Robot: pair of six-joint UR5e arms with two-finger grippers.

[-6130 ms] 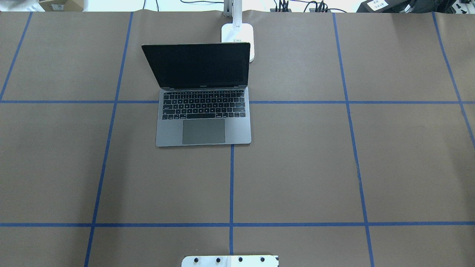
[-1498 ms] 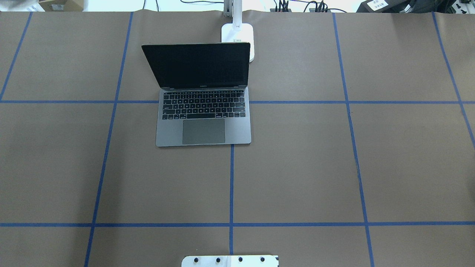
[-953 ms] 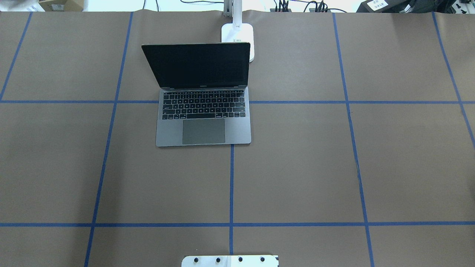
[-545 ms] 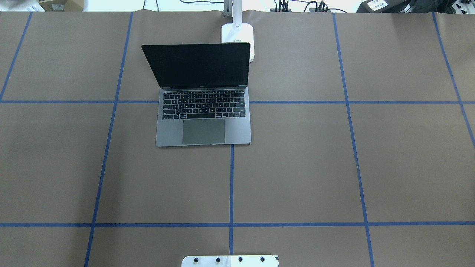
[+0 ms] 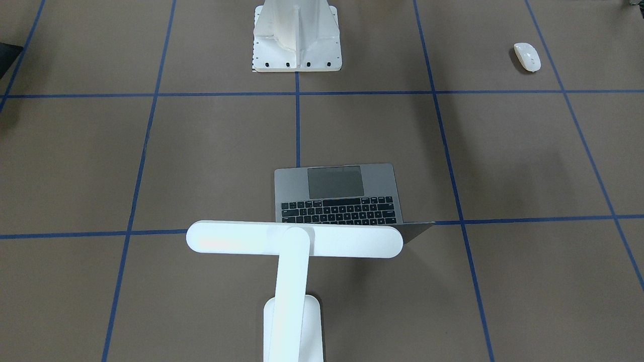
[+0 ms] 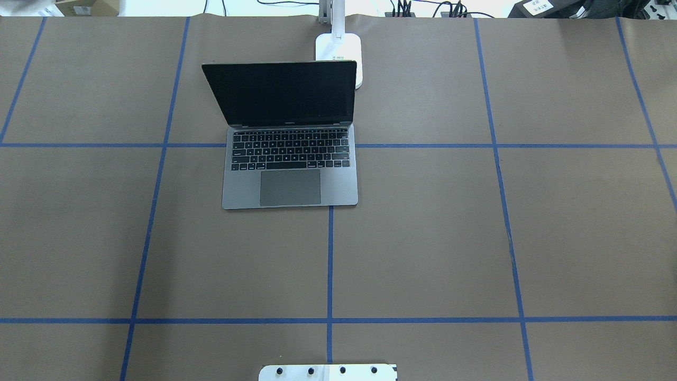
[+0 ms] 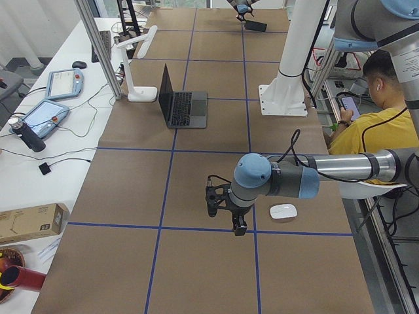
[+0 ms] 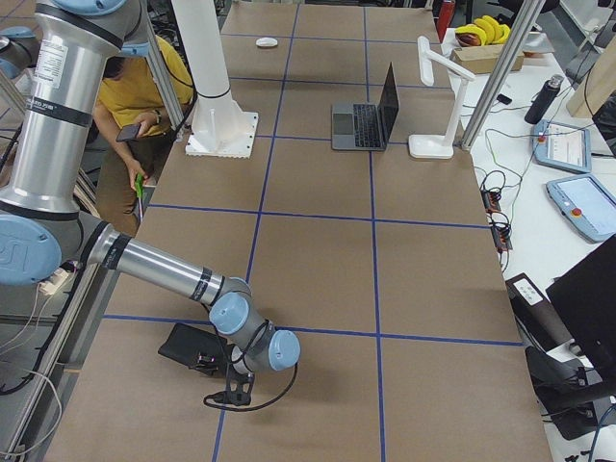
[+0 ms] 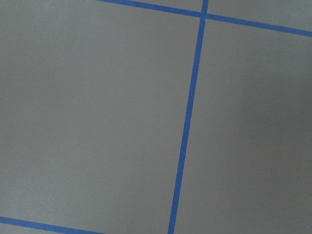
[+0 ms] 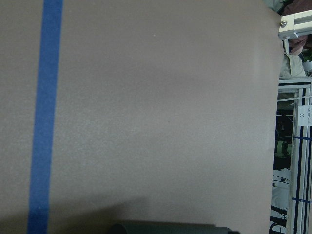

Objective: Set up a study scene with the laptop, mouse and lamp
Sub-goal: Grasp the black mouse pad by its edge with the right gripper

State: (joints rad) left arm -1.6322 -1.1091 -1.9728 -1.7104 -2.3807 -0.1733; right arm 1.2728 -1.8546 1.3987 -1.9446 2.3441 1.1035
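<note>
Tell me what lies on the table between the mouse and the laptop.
Nothing: in the front-facing view, only bare brown paper crossed by blue tape lines separates the mouse from the laptop.

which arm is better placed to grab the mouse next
Left. The left gripper hangs high above the mouse's end of the table, not touching it. The right gripper is at the opposite end of the table, by the black mat.

Opposing exterior views across laptop [image 6: 288,153]
</note>
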